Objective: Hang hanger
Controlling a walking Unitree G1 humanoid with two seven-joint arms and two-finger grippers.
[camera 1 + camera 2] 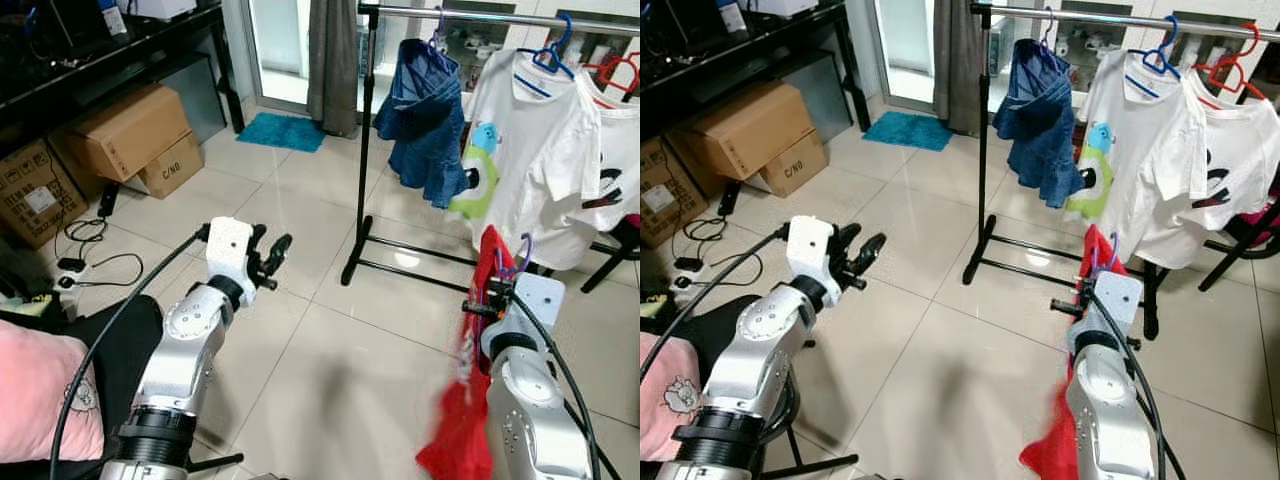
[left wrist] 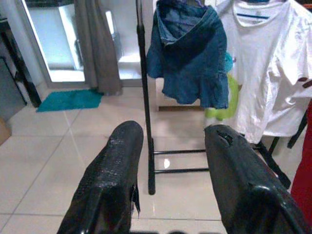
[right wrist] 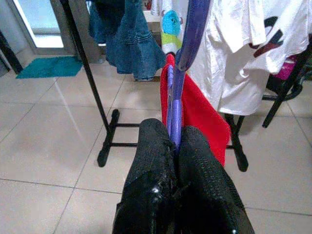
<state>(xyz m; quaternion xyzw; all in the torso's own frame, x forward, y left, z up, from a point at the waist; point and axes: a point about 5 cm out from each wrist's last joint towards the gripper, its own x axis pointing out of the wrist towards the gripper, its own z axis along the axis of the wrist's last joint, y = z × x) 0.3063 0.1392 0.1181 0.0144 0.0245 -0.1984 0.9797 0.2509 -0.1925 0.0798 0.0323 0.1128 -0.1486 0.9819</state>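
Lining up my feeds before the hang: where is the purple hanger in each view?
Left eye: purple hanger, lower right, above the right end effector.
Right eye: lower right.
Left wrist: not in it.
Right wrist: centre, clamped.
Shared landmark: denim garment on the rack.

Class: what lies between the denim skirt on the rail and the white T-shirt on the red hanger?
Another white T-shirt on a blue hanger, between denim skirt and red-hanger T-shirt, in the eye views.

Daylight came through the glass door [image 1: 280,45] well beyond the left pincer [image 1: 272,258]. The floor tiles [image 1: 330,370] gleamed, soft shadows beneath the arms. Red cloth [image 1: 470,400] edges blurred; wrist views soft.
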